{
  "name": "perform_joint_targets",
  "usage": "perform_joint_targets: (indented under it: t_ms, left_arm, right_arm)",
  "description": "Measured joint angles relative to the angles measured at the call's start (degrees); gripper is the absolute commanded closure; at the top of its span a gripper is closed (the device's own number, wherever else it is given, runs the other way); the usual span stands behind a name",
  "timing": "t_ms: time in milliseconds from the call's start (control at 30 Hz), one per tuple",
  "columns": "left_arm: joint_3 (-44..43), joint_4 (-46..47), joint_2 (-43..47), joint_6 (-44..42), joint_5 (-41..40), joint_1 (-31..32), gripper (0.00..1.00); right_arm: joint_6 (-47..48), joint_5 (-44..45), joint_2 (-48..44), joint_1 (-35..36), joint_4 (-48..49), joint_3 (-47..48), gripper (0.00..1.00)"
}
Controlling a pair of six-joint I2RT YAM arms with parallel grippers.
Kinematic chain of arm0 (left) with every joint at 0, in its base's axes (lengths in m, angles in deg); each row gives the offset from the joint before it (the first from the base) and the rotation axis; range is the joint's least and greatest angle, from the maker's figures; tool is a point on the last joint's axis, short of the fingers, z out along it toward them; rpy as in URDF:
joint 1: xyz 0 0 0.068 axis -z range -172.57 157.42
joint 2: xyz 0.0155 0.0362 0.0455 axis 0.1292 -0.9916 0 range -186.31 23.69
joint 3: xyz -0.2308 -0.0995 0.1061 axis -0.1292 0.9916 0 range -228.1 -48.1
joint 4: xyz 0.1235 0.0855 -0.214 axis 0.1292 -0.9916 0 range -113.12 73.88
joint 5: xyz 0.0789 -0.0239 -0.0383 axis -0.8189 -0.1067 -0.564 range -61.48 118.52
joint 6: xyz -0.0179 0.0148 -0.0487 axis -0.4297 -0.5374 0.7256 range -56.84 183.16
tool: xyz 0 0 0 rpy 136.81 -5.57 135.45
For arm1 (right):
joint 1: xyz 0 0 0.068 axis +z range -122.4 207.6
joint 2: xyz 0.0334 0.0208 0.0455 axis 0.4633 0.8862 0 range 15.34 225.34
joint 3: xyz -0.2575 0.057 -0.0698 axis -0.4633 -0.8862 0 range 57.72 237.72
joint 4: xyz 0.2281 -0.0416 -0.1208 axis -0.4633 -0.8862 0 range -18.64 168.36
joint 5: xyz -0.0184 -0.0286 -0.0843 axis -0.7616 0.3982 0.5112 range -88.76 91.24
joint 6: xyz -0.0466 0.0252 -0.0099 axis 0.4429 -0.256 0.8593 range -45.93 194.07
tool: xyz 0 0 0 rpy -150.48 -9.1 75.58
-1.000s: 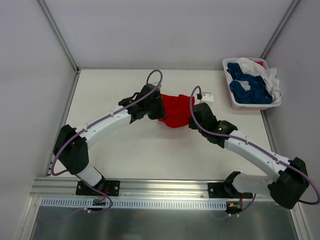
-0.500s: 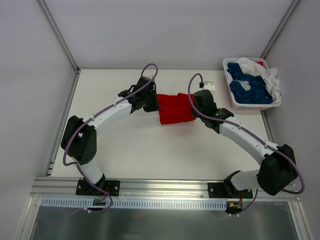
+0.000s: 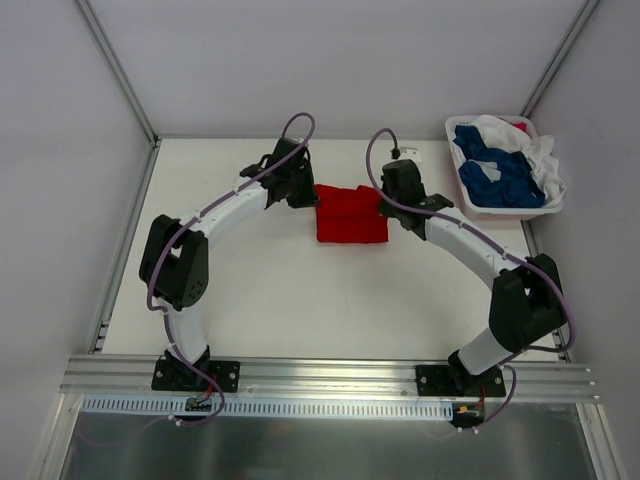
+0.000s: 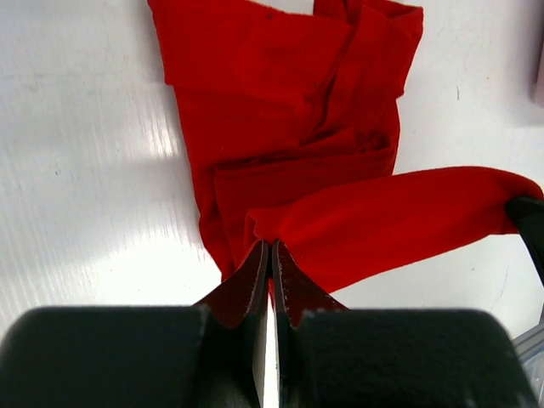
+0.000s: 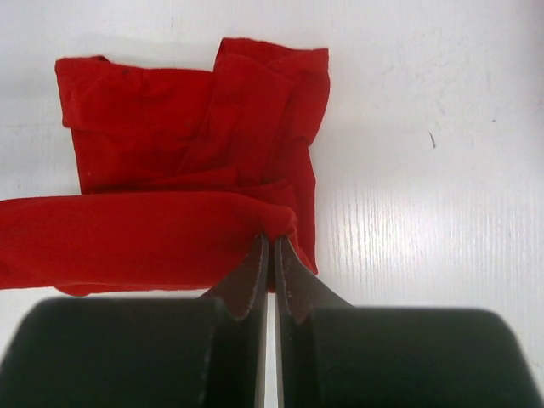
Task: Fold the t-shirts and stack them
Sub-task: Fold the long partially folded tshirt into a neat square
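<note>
1. Both tools are clamped shut on cloth. The left gripper (image 4: 269,248) and the right gripper (image 5: 271,242) each pinch one end of the same red edge, which runs as a taut band between them.
2. Largest in our view is the table (image 3: 260,290), pale and smooth (glossy in the wrist views, so we judge that cloth slides on it easily).
3. Next comes the basket (image 3: 500,212) at the far right corner. It holds the dark blue and white t-shirts (image 3: 497,178) in a loose heap, well apart from the work.
4. Then the red t-shirt (image 3: 352,222), lying mid-table between the two grippers as a rough rectangle. Its lower layers are creased and uneven.
5. Smallest is the held band itself. It sits toward the near side of the shirt and appears raised above the layers beneath.
6. Our biggest worry is the release: if the jaws open while the band is raised, it would drop crooked and the fold would spring open.
7. A lesser one is that one side letting go ahead of the other would skew the edge.
8. The least is that cloth catching in a jaw on withdrawal would drag the whole shirt across the slick table.
</note>
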Motion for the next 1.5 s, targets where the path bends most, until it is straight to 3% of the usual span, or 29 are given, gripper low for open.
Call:
perform_joint_targets:
  t_ms: [500,767,1100,1133,1167,1200,1267,1300,1400,1500]
  left_arm:
    - [-14.03,-0.37,-10.75,-1.31,3.5,-4.55,1.0]
    - [-20.11,-0.37,-16.17,-1.62,4.7,-5.79,1.0]
    - [-22.34,-0.42,-16.7,-2.89,4.37,-5.92,1.0]
    - [-23.02,-0.44,-16.92,-2.95,4.39,-5.97,0.96]
    - [-24.28,-0.48,-17.42,-3.1,4.37,-6.1,0.84]
    - [-26.12,-0.63,-18.34,-3.45,4.37,-6.32,0.49]
    - [-30.75,-0.17,-20.92,-3.82,4.15,-6.99,0.09]
    - [-33.4,-0.33,-22.62,-3.82,4.04,-7.63,0.01]
    - [-39.71,0.94,-28.3,-3.45,4.11,-10.16,0.01]
    - [-40.72,0.57,-31.58,-3.26,4.02,-12.61,0.01]
  right_arm:
    - [2.89,-3.48,11.3,-4.66,1.11,12.15,1.0]
    - [3.91,-4.46,13.7,-5.92,5.25,12.5,1.0]
    - [5.05,-4.46,13.86,-6.64,9.09,12.5,1.0]
    - [5.11,-4.48,14.03,-6.78,9.29,12.55,0.99]
    - [5.16,-4.52,14.29,-6.88,9.44,12.79,0.94]
    - [5.25,-4.7,15.65,-7.19,9.14,14.12,0.79]
    - [5.2,-4.66,19.12,-7.93,8.76,18.01,0.53]
    - [5.07,-4.83,21.86,-8.57,7.65,21.14,0.34]
    - [5.18,-5.09,29.14,-10.36,7.02,28.13,0.31]
    - [5.01,-5.14,32.11,-11.45,5.35,28.83,0.31]
